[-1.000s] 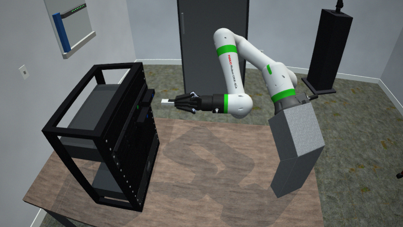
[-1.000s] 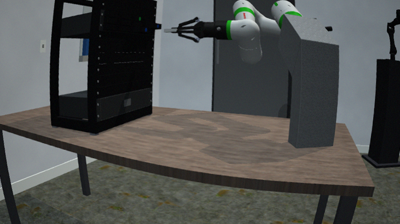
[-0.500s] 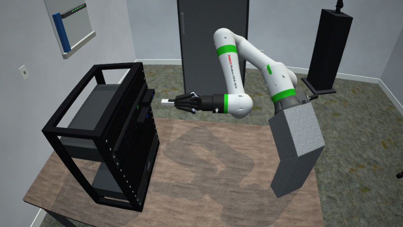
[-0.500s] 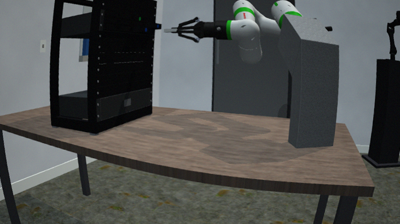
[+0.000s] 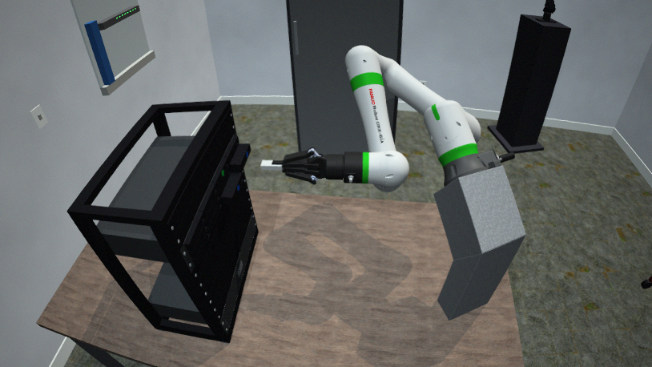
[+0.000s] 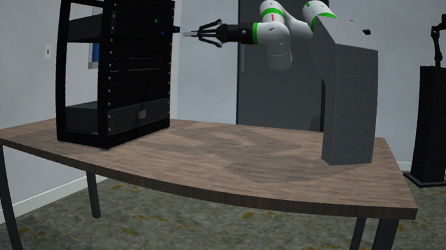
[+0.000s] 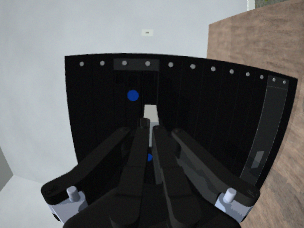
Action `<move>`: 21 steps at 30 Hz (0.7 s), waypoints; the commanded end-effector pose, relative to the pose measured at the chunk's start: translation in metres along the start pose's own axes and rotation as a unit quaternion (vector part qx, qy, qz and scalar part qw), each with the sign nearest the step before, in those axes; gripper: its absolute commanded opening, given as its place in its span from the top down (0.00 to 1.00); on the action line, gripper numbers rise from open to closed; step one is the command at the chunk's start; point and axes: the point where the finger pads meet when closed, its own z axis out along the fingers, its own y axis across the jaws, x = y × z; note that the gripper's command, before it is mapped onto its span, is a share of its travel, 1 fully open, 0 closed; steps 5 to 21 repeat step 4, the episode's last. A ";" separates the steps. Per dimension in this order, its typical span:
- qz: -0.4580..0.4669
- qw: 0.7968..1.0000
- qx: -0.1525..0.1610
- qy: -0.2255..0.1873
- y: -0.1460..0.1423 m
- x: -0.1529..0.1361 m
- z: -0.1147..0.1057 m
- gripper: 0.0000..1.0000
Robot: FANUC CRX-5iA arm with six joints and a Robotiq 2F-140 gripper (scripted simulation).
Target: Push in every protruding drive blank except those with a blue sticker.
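The black open-frame rack (image 5: 168, 214) stands upright on the left part of the wooden table; it also shows in the exterior view (image 6: 116, 66). Near the top of its front, one drive blank (image 5: 239, 155) (image 6: 177, 29) sticks out and carries a blue sticker on its face. A second blank (image 5: 231, 184) sticks out just below it, with a blue mark beside it. A green dot (image 5: 223, 172) and a blue dot (image 7: 134, 96) sit on the front panel. My gripper (image 5: 267, 164) (image 6: 186, 33) (image 7: 149, 114) is shut and empty. It points level at the upper blank, a short gap away from it.
My grey pedestal (image 5: 478, 237) stands on the right part of the table. A dark door (image 5: 344, 68) and a black pillar (image 5: 531, 77) stand behind on the floor. The rack's base is close to the table's left and front edges.
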 end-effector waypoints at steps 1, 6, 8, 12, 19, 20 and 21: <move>0.000 1.000 0.000 0.000 0.000 0.000 0.000 1.00; 0.000 1.000 0.000 0.000 0.000 0.000 0.000 1.00; 0.000 1.000 0.000 0.000 0.000 0.000 0.000 1.00; 0.000 1.000 0.000 0.000 0.000 0.000 0.000 1.00; 0.000 1.000 0.000 0.000 0.000 0.000 0.000 1.00; 0.000 1.000 0.000 0.000 0.000 0.000 0.000 1.00; 0.000 1.000 0.000 0.000 0.000 0.000 0.000 1.00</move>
